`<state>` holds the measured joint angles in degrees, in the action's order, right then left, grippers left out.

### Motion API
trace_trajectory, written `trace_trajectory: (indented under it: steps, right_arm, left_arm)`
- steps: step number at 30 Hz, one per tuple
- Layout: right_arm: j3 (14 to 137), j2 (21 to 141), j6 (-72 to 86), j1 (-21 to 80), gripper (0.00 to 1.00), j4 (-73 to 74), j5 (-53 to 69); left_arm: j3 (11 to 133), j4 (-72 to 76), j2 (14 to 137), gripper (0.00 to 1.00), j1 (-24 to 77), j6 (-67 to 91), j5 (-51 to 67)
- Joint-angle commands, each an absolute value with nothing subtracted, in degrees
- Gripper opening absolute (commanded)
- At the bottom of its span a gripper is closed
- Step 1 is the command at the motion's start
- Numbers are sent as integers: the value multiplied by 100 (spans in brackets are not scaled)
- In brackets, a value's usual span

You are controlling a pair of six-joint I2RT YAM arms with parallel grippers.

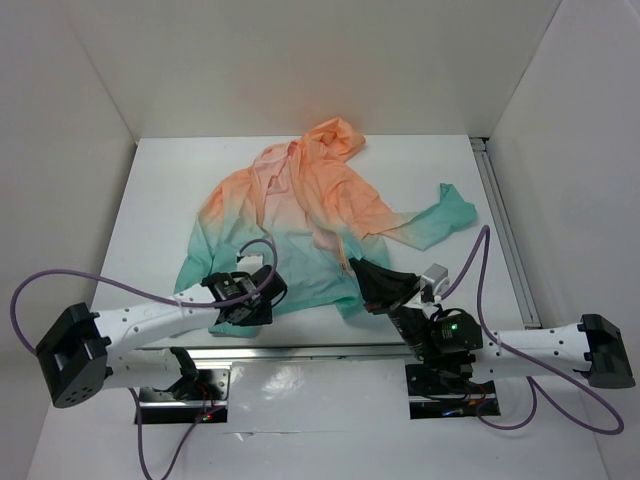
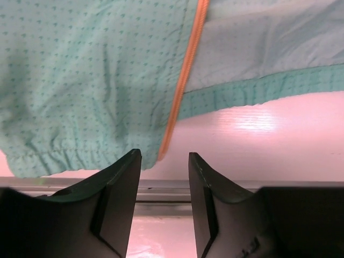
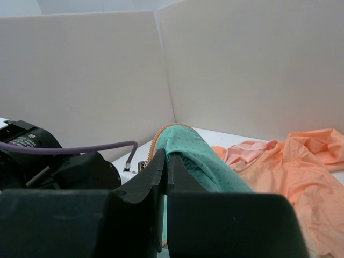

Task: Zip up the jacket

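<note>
One jacket (image 1: 300, 215) lies lengthwise near-to-far, hood farthest (hem nearest)

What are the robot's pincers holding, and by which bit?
Right pincer: the jacket, at its teal bottom edge by the zipper tape. Left pincer: nothing, jaws apart.

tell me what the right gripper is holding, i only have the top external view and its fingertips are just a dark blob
Observer: The right wrist view shows the right gripper shut on a raised fold of the jacket, at its teal part.
Operator: ok and the other side, grabbed anything
Observer: No. The left wrist view shows the left gripper open. The orange zipper tape ends right at the mouth of the gap and is not pinched.
</note>
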<state>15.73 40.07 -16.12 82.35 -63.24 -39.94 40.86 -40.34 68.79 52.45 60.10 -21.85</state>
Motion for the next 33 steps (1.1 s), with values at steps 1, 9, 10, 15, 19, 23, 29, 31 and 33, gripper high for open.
trace_trajectory:
  steps: [1, 9, 10, 15, 19, 23, 29, 31, 33]
  right_arm:
    - [1652, 3990, -1635, 8218, 0, -6398, -4017]
    - [1652, 3990, -1635, 8218, 0, -6346, -4069]
    - [1652, 3990, -1635, 8218, 0, -6346, -4069]
    - [1652, 3877, -1582, 8218, 0, -6293, -4069]
    - [1600, 3823, -1582, 8218, 0, -6293, -4069]
    - [1547, 3771, -1530, 8218, 0, -6293, -4069]
    - [1547, 3718, -1529, 8218, 0, -6240, -4017]
    - [1547, 3718, -1529, 8218, 0, -6240, -4017]
    - [1547, 3718, -1529, 8218, 0, -6240, -4017]
  left_arm:
    - [4192, -4526, 6942, 56, 5273, 6161, -2320]
    - [4140, -4588, 7339, 59, 5273, 6284, -2206]
    - [4140, -4588, 7339, 59, 5273, 6284, -2206]
    - [4192, -4640, 7620, 59, 5273, 6337, -2206]
    - [4245, -4641, 7831, 59, 5273, 6398, -2206]
    - [4245, -4500, 8093, 59, 5273, 6451, -2206]
    - [4298, -4377, 8437, 53, 5273, 6399, -2259]
    - [4298, -4254, 8578, 49, 5273, 6346, -2259]
    - [4245, -4052, 8639, 37, 5273, 6284, -2197]
